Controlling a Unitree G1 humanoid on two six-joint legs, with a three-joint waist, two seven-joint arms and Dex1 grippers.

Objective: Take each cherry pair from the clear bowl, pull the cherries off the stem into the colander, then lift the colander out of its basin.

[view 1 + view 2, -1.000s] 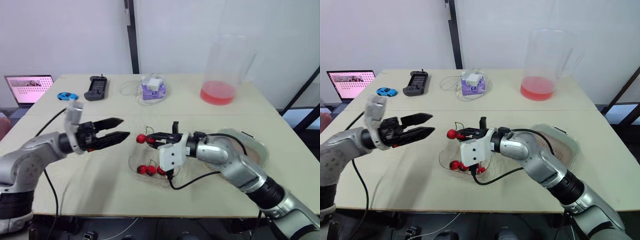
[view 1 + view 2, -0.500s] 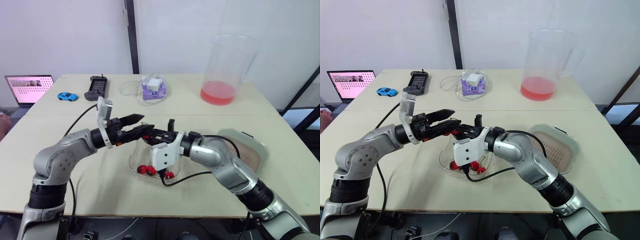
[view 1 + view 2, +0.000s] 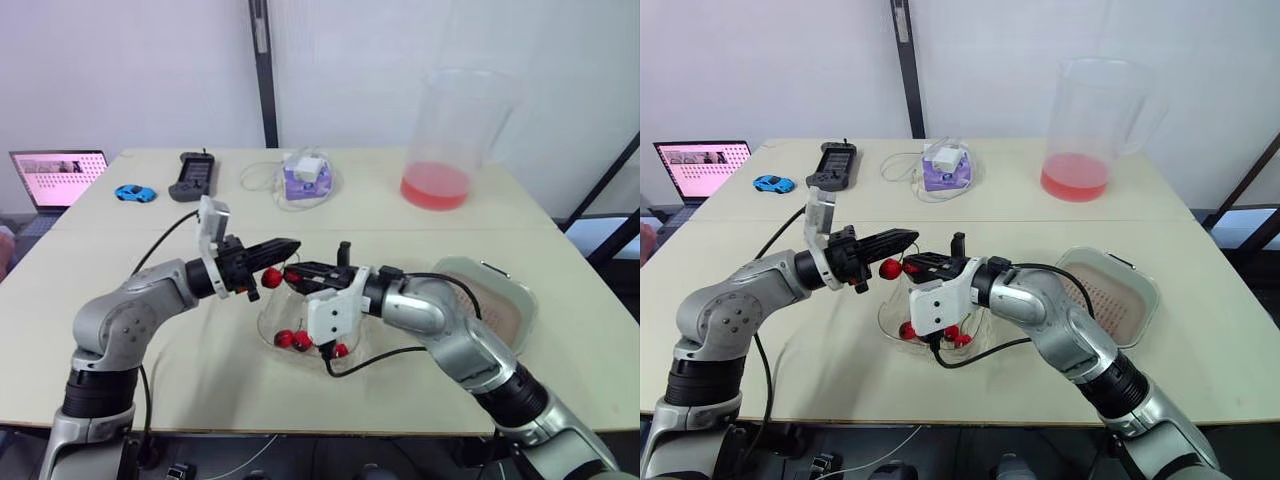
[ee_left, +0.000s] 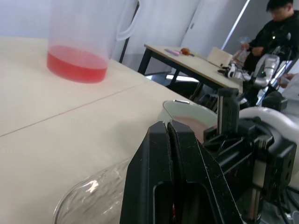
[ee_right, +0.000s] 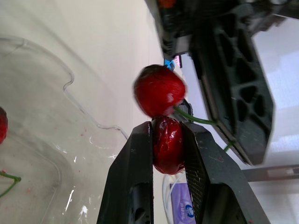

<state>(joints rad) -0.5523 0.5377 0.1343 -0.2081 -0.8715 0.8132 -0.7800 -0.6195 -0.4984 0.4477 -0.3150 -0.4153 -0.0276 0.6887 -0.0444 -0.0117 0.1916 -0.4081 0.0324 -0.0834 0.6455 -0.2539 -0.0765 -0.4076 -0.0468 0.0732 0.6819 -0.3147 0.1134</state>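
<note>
My right gripper is shut on one red cherry of a pair, held above the clear bowl. The pair's other cherry hangs free just beyond the fingertips. Their green stem runs in between the fingers of my left gripper, which is shut on it from the left. Several more cherries lie in the bowl. The colander sits in its basin at the right, behind my right forearm.
A big pitcher with red liquid stands at the back right. A purple box with a cable, a black controller, a blue toy car and a laptop line the back left. A person sits beyond the table.
My left gripper swung right from the open table to the held cherry pair and went from open to shut there. The right gripper kept its hold, shifting slightly left.
</note>
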